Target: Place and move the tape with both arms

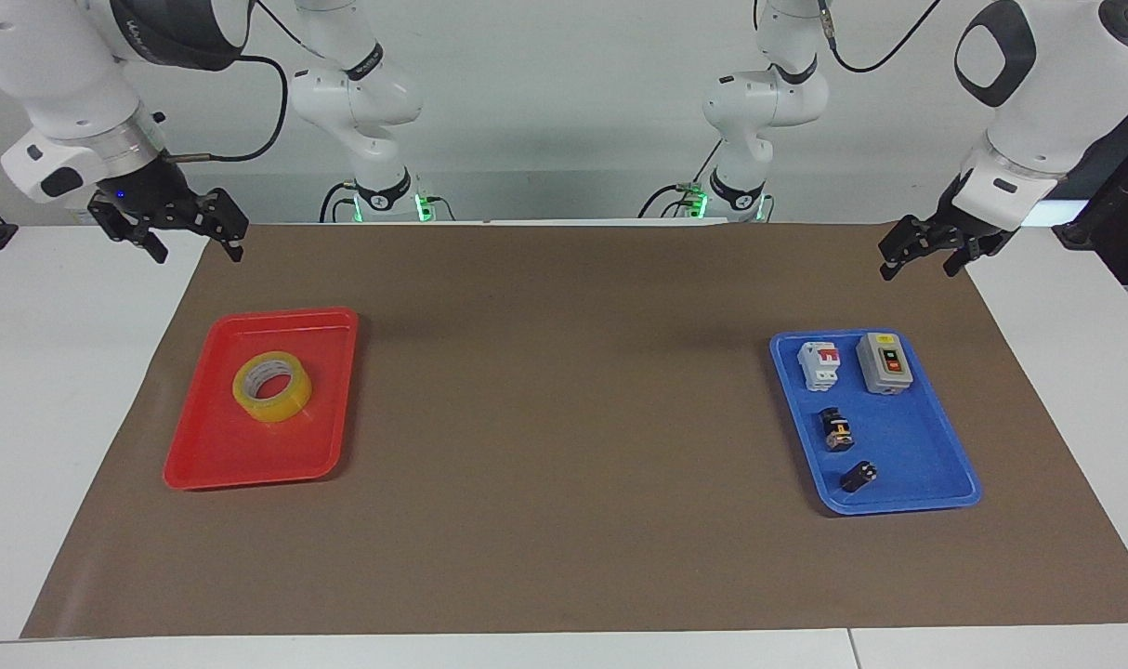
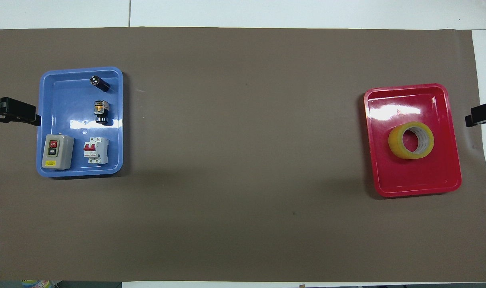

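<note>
Brown mat (image 1: 564, 520) covers the white desk (image 1: 53, 390). Red tray (image 1: 213, 455) toward the right arm's end. Blue tray (image 1: 926, 455) toward the left arm's end holds a grey switch box (image 1: 885, 363), beside it a white breaker (image 1: 819, 364); farther from the robots, a black-and-orange part (image 1: 836, 430), then a small black cylinder (image 1: 859, 477).

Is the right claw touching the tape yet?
Apart. The facing view shows the right claw open in the air over the mat's edge, with bare mat and the red tray's rim between it and the tape.
</note>
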